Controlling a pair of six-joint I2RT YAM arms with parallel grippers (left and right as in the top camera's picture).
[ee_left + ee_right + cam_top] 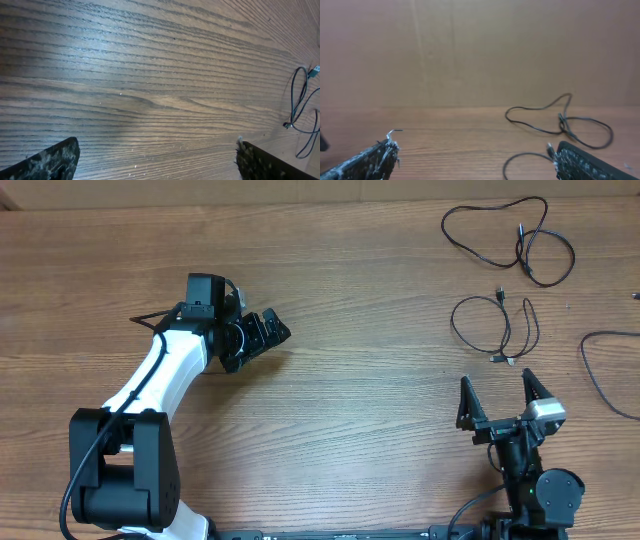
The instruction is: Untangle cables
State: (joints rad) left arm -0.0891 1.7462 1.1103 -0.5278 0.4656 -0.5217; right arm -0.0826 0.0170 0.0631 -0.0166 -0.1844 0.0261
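Note:
Three thin black cables lie apart on the wooden table at the right. One loops at the far right corner, one small loop lies just beyond my right gripper, and one curves off the right edge. My right gripper is open and empty, just short of the small loop; its wrist view shows the far cable and part of the near loop. My left gripper is open and empty at the left-centre, far from the cables. Its wrist view shows a cable at the right edge.
A brown cardboard wall stands behind the table's far edge. My left arm's own thicker black wire hangs beside its wrist.

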